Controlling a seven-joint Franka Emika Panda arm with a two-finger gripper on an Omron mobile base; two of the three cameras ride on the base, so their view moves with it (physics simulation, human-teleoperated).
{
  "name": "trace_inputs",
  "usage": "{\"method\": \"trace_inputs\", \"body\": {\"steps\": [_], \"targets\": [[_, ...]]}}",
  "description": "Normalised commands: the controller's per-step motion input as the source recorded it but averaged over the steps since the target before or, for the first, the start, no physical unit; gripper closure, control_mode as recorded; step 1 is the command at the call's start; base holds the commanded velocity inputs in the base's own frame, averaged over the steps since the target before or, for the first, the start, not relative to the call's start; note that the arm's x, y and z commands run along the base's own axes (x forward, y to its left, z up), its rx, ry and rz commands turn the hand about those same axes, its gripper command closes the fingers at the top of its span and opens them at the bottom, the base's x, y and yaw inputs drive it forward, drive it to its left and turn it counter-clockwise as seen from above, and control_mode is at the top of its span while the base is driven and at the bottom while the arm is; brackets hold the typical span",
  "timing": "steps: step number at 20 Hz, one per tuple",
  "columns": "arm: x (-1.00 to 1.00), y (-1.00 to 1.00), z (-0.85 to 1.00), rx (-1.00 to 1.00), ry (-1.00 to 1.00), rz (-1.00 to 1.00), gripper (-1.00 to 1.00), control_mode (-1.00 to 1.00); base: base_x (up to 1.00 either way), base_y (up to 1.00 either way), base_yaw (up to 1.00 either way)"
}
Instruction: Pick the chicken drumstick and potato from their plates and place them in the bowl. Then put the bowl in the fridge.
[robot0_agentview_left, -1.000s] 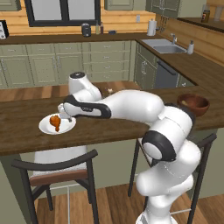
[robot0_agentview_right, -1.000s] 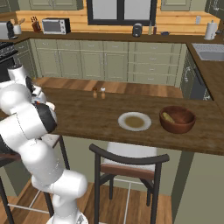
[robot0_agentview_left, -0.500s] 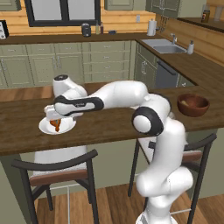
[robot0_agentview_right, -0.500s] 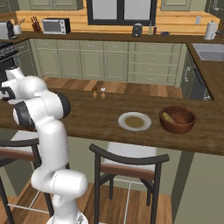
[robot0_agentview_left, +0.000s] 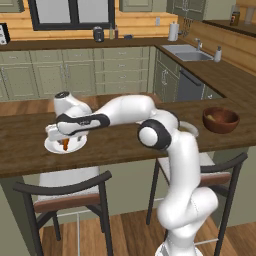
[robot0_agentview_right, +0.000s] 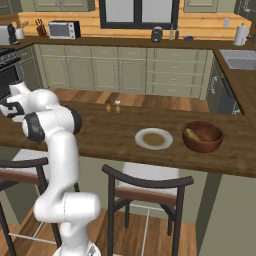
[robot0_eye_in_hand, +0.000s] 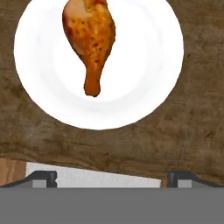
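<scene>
Swung further left, your gripper (robot0_agentview_left: 64, 141) now hangs released above the glossy orange-brown chicken drumstick (robot0_eye_in_hand: 90, 40) on the round white plate (robot0_eye_in_hand: 144, 74).

in the hand view the top edge cuts off the meaty end of the chicken drumstick (robot0_eye_in_hand: 90, 39) and the far rim of the white plate (robot0_eye_in_hand: 144, 87). in the left base view the arm's hand hides most of that plate and part of the drumstick. the yellowish lump (robot0_agentview_right: 192, 134) in the bowl (robot0_agentview_right: 202, 137) is too small to tell.

Bowl (robot0_agentview_right: 202, 137) (potato (robot0_agentview_right: 191, 133) inside) sits just beside the olive-centred plate (robot0_agentview_right: 154, 139) — on the counter (robot0_agentview_right: 100, 136).
</scene>
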Motion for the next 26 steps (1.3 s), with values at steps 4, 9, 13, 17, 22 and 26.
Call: {"method": "trace_inputs", "body": {"steps": [4,9,13,17,22,26], "targets": [[0.44,0.14,-0.34,0.00,0.00,0.00,-1.00,-1.00,0.00,0.00,0.00],[0.46,0.01,-0.35,0.00,0.00,0.00,-1.00,-1.00,0.00,0.00,0.00],[0.41,0.15,-0.37,0.00,0.00,0.00,-1.00,-1.00,0.00,0.00,0.00],[0.28,0.08,-0.37,0.00,0.00,0.00,-1.00,-1.00,0.00,0.00,0.00],[0.26,0.10,-0.16,0.00,0.00,0.00,-1.00,-1.00,0.00,0.00,0.00],[0.19,0.11,-0.09,0.00,0.01,0.00,-1.00,-1.00,0.00,0.00,0.00]]}}
